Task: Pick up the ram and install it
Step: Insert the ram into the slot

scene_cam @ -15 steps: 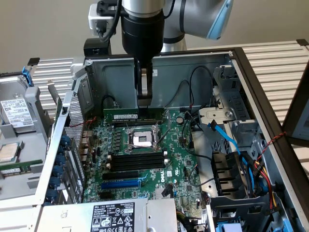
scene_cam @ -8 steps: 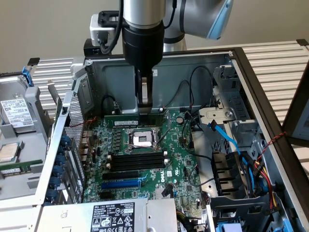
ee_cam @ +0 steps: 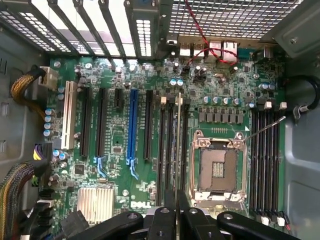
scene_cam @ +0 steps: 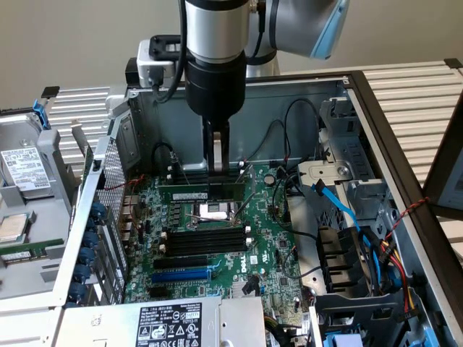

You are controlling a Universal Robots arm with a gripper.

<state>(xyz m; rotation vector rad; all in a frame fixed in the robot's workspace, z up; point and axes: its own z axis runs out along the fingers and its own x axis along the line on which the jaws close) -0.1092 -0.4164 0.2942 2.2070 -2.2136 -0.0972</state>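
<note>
The ram (scene_cam: 187,194), a narrow green stick with a white sticker, hangs level over the motherboard (scene_cam: 271,249) inside the open computer case. My gripper (scene_cam: 217,182) is shut on its upper edge near one end, pointing straight down. In the wrist view the ram (ee_cam: 178,135) appears edge-on as a thin line between my gripper's (ee_cam: 177,202) fingers. There it lines up with the long black slots (ee_cam: 172,150) between the blue expansion slot (ee_cam: 132,125) and the empty CPU socket (ee_cam: 218,167). It looks raised above those slots (scene_cam: 206,240).
A second bank of black slots (ee_cam: 265,160) lies on the other side of the socket. Blue and black cables (scene_cam: 343,217) and a drive cage crowd the exterior view's right. The rear card cage (scene_cam: 108,217) stands on its left. A drive (scene_cam: 22,170) and loose parts sit outside the case.
</note>
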